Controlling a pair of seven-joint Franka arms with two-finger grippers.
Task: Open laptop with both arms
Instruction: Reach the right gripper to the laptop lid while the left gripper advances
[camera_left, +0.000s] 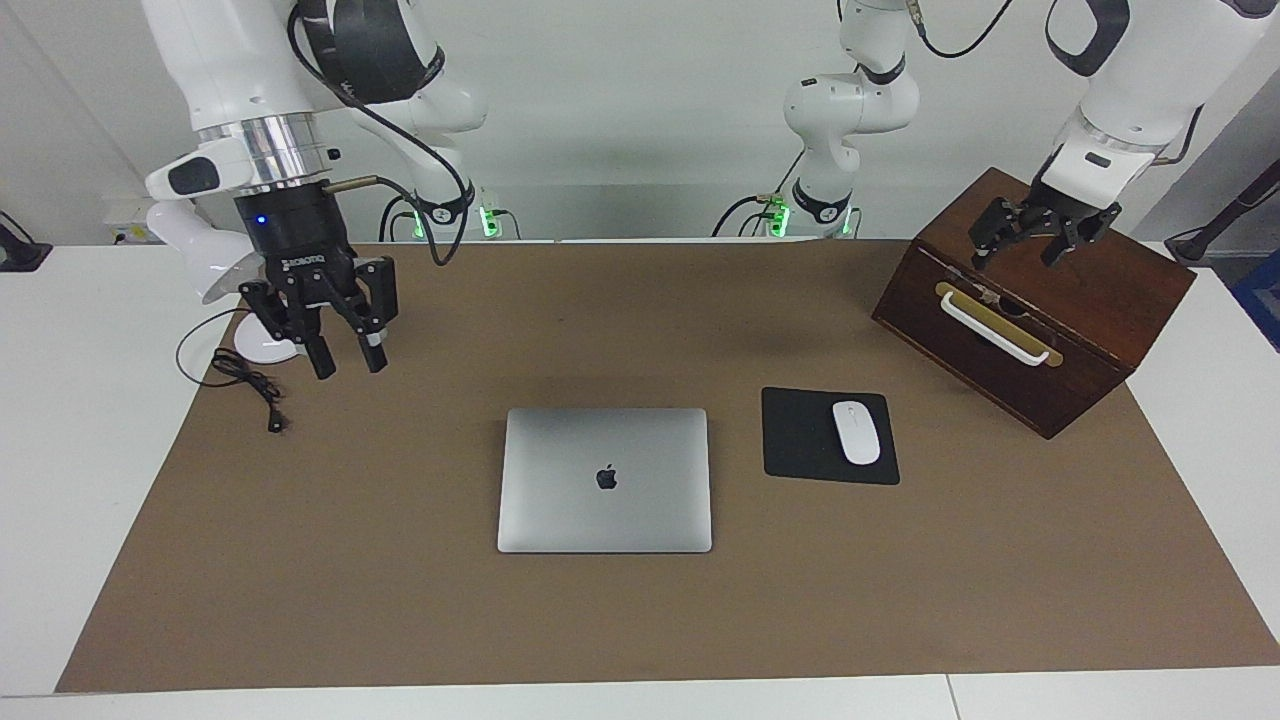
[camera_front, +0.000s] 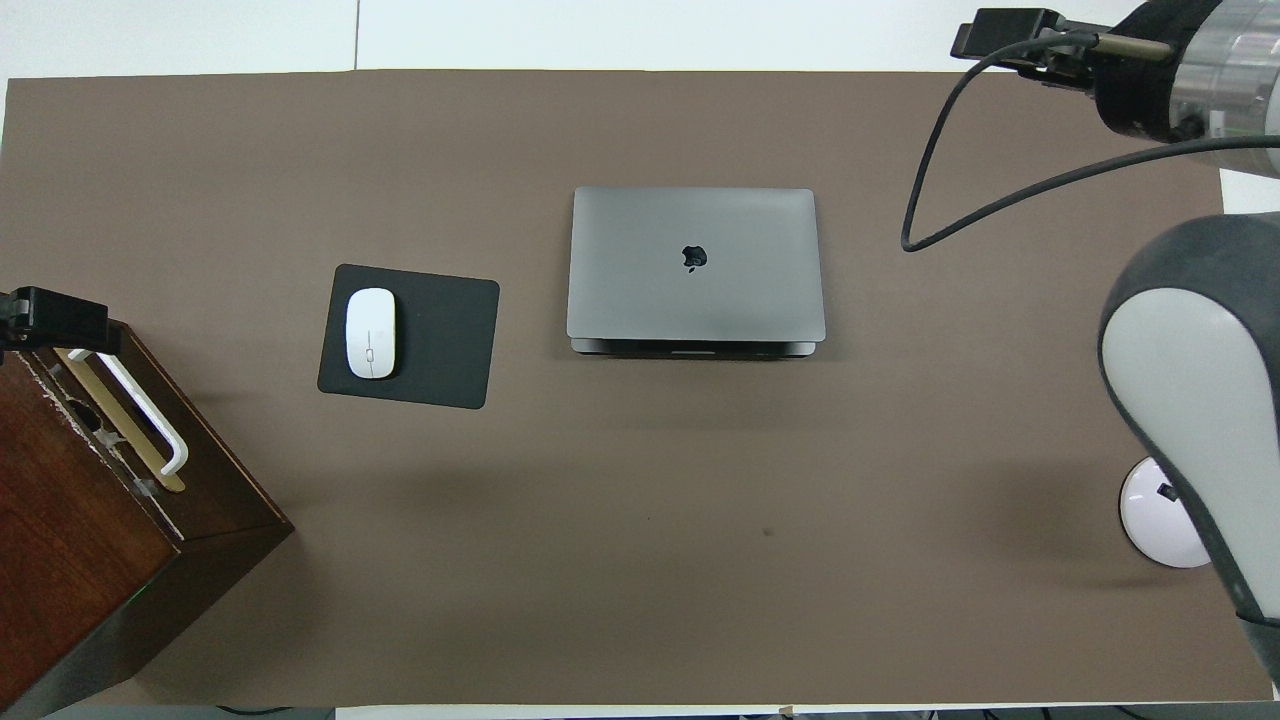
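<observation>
The silver-grey laptop (camera_left: 605, 480) lies closed on the brown mat in the middle of the table, apple logo up; it also shows in the overhead view (camera_front: 695, 265). My right gripper (camera_left: 345, 355) hangs open and empty above the mat, toward the right arm's end of the table and well apart from the laptop. My left gripper (camera_left: 1035, 240) is open and empty over the top of the wooden box (camera_left: 1040, 330), toward the left arm's end. Neither gripper touches the laptop.
A black mouse pad (camera_left: 800, 440) with a white mouse (camera_left: 856, 432) lies beside the laptop toward the left arm's end. The wooden box has a white handle (camera_left: 995, 330). A white lamp base (camera_left: 265, 345) and black cable (camera_left: 250, 385) sit by the right arm.
</observation>
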